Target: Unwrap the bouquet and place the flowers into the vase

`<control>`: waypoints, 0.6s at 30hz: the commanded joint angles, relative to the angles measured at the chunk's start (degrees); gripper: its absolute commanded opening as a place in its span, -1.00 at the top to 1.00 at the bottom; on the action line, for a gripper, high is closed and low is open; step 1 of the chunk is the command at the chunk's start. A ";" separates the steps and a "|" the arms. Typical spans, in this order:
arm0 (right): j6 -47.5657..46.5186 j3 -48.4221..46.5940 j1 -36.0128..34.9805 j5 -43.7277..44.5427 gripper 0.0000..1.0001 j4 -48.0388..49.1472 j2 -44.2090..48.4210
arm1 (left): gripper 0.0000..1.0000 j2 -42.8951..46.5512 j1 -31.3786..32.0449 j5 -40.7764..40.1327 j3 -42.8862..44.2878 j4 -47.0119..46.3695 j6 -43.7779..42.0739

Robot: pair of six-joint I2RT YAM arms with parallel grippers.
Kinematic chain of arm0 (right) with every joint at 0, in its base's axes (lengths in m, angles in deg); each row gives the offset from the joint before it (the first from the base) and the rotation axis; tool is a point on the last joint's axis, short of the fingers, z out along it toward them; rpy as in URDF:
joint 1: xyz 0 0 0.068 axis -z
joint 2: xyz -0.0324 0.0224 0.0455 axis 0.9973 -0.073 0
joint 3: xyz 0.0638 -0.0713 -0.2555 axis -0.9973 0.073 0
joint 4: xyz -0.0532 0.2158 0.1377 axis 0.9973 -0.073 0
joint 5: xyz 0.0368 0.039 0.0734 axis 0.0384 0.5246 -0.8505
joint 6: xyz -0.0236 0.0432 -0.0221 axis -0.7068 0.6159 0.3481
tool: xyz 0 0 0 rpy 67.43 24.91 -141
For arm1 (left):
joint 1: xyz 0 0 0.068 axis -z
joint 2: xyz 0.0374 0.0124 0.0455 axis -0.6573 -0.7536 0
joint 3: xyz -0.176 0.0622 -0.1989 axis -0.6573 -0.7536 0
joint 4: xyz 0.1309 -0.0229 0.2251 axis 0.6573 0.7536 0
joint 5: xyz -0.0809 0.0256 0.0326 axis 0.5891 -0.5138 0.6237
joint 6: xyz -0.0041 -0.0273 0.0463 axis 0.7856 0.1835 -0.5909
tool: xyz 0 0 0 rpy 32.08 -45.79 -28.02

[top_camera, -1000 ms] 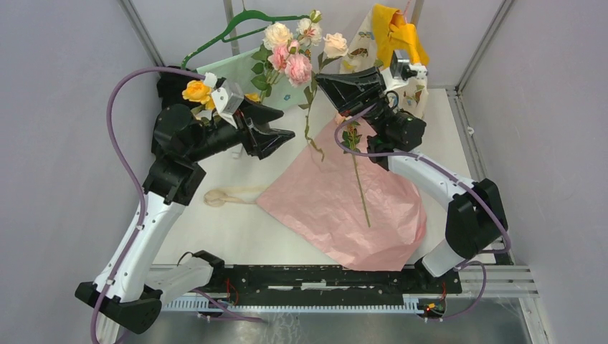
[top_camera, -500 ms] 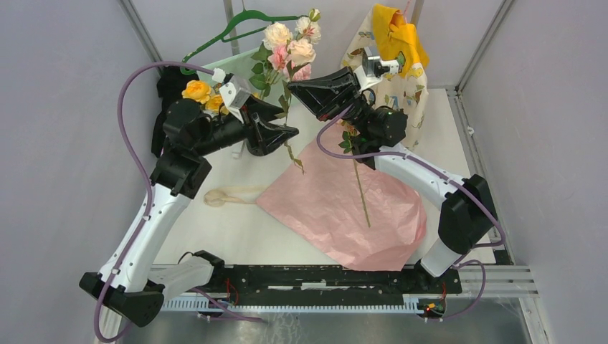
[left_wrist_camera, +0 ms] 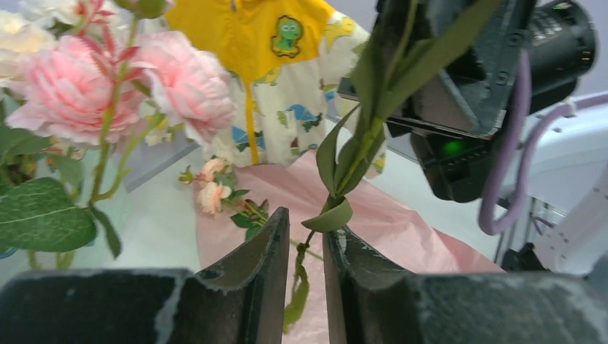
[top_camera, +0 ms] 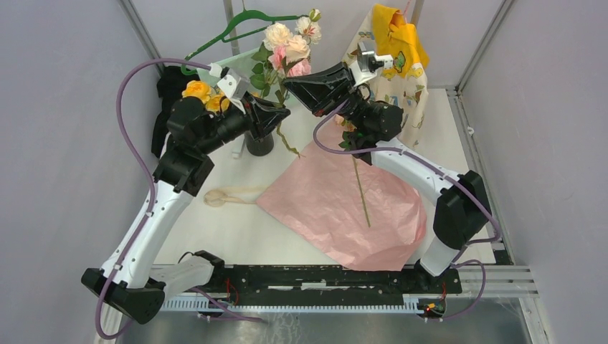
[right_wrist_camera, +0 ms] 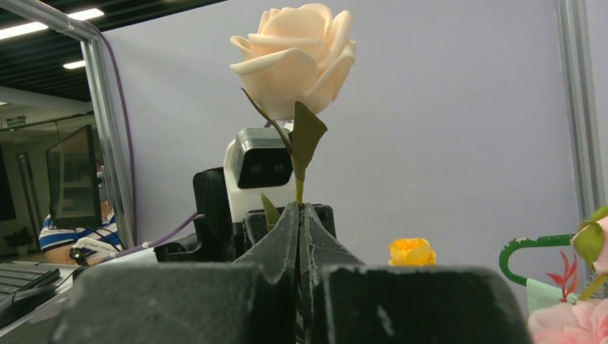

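Top view: the bunch of pink and cream flowers [top_camera: 287, 46] is seen at the upper middle, heads up, above the tall black round vase [top_camera: 259, 145]. The crinkly pink paper [top_camera: 344, 208] is spread flat at the lower right, and the white table [top_camera: 236, 229] shows to its left.

Left wrist view: a green stem [left_wrist_camera: 366, 136] hangs between the nearly closed jaws of the left gripper [left_wrist_camera: 301, 223]. Whether it is squeezed cannot be told.

Right wrist view: a cream rose [right_wrist_camera: 294, 61] is pinched tight by the right gripper [right_wrist_camera: 300, 211] and points straight up.
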 commanded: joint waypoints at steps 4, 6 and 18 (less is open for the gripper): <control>-1.80 -7.32 0.03 -3.10 0.99 -2.78 -3.61 | 0.53 -4.30 0.21 -20.23 2.48 -2.30 -4.29; -1.77 -9.37 0.03 -3.50 0.99 -3.65 -5.22 | 0.57 -7.12 0.17 -24.17 4.27 -1.70 -6.14; -1.89 -16.86 0.65 -4.32 0.99 -7.15 -11.87 | 0.60 -13.86 0.17 -34.37 10.58 0.56 -10.33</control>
